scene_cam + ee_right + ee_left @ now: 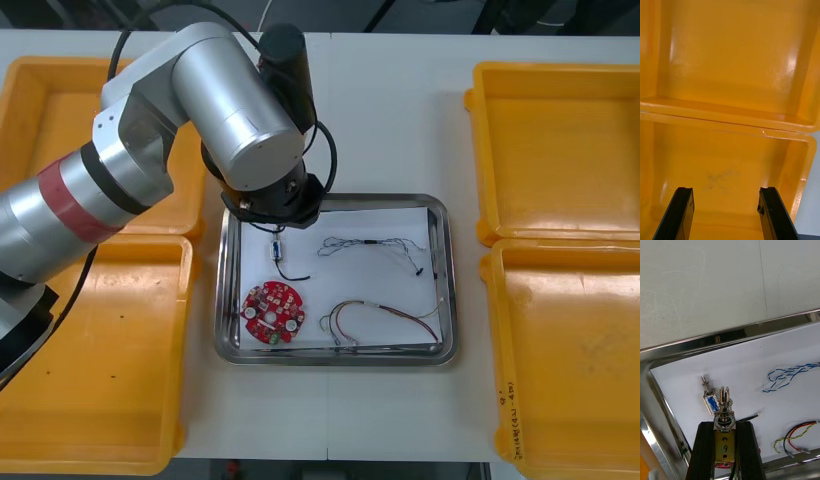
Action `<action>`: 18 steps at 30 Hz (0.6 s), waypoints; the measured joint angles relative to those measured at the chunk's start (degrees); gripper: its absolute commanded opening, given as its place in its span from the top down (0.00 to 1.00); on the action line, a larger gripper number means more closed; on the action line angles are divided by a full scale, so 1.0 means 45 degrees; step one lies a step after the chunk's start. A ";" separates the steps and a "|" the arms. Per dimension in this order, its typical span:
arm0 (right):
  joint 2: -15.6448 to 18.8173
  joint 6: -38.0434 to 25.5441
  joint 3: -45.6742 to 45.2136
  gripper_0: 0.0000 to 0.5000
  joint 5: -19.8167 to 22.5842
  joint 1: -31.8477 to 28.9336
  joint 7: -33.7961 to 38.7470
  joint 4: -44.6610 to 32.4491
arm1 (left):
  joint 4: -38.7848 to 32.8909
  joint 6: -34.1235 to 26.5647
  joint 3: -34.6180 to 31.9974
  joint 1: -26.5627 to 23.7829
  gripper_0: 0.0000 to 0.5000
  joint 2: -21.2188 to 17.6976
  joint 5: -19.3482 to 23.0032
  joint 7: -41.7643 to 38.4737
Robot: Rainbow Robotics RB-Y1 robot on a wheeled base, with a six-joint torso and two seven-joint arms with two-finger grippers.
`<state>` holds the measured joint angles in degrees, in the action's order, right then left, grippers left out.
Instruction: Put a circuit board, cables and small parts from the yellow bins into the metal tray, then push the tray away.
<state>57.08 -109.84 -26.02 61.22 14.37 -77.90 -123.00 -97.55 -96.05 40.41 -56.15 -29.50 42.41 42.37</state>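
Four yellow bins (560, 140) stand on the table (390, 110), two at each side, with the tray (447, 290) between them. We see the left gripper (723, 425) over the tray's far left corner. Its fingers (700, 453) are closed on a small metal part (723, 438), a brass piece with a spring and a forked tip. A second small part (709, 400) lies on the white lining just beside that tip, and a black cable (295, 273) lies close by. The circuit board (272, 312) sits in the near left corner. The blue and white cable (375, 245) lies toward the far right, the red and yellow cable (385, 312) toward the near right. We see the right gripper (726, 212) over one bin, its fingers spread wide and holding nothing.
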 measured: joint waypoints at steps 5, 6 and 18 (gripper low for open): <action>-0.0010 0.0000 -0.0407 0.00 -0.0227 -0.0700 0.0041 -0.0413 | 0.0004 0.0579 0.0575 0.0143 1.00 0.0002 -0.0267 -0.0004; -0.0017 0.0000 -0.0442 0.00 -0.0323 -0.0833 0.0058 -0.0499 | 0.0010 0.0714 0.0658 0.0193 1.00 0.0002 -0.0290 -0.0004; -0.1070 0.0000 -0.0694 0.00 -0.0680 -0.1256 0.0702 -0.0616 | 0.0861 0.2090 0.1511 0.0313 0.99 0.0021 -0.0501 -0.0024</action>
<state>52.26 -109.84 -29.15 58.17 8.72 -74.74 -125.77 -93.68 -86.65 47.20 -54.74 -29.40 40.15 42.26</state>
